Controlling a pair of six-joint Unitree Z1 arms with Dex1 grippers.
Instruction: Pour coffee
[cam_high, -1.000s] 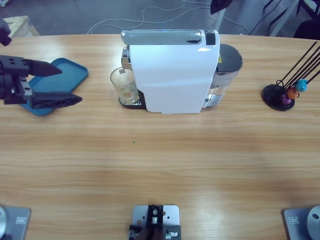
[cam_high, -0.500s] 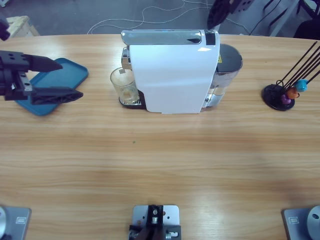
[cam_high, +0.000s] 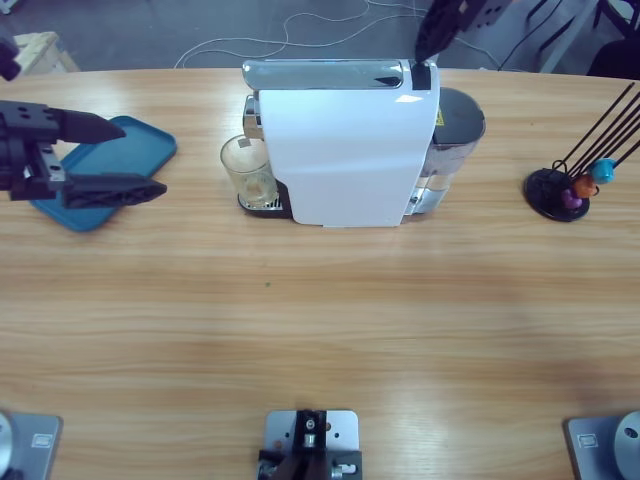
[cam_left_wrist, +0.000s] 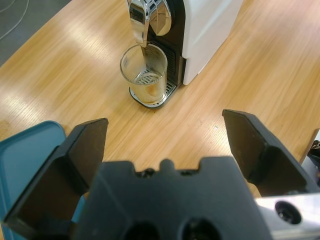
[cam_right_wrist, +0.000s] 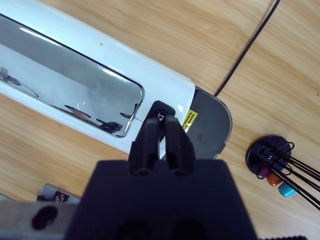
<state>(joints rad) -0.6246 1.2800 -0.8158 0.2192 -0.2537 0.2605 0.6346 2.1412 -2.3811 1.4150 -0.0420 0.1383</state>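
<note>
The wooden surface (cam_high: 320, 320) carried a coffee machine (cam_high: 345, 145). At nine o'clock, the left pincer (cam_high: 130, 160) hovered released; the right pincer (cam_right_wrist: 161, 132), clenched, met its button (cam_right_wrist: 161, 114).

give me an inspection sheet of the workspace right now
surface: long wooden table, front half bare.
job's things: white coffee machine at centre back; glass cup standing on its drip tray under the spout, empty.
clutter: blue tray at the left; black capsule stand with coloured capsules at the right.
grippers: left gripper open, holding nothing, beside the blue tray and pointing at the cup; right gripper shut, tips at the black button on the machine's top.
cables: white cables on the floor behind the table.
surroundings: grey floor; no person seen.
</note>
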